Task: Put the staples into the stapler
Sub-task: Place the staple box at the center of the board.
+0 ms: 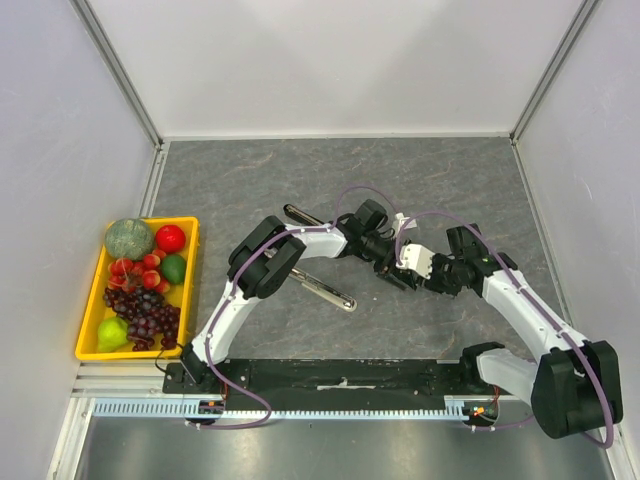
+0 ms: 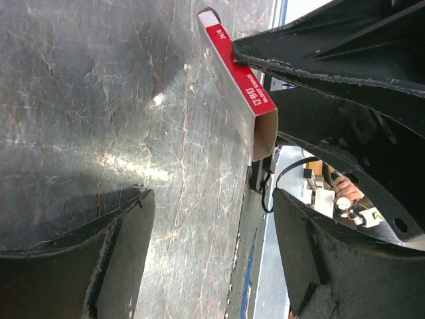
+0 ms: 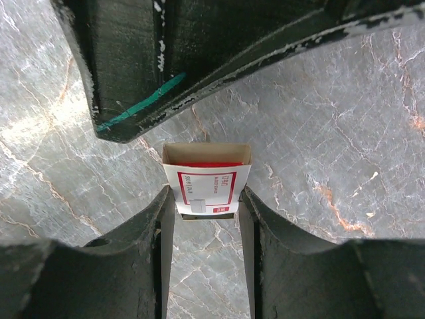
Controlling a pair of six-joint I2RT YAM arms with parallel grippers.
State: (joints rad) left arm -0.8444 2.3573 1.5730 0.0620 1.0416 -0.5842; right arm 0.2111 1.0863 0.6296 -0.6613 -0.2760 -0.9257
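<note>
Staples box (image 3: 206,179) in right tool (image 3: 206,203), red print wrist-side only

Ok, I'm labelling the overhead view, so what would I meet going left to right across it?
From the left: yellow fruit tray → stapler → staples box → right arm's base. The left arm is left out, since it crosses over the stapler.

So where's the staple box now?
The staple box is pinched in the right end effector, near the middle of the table in the top view, with the open left end effector facing it.
</note>
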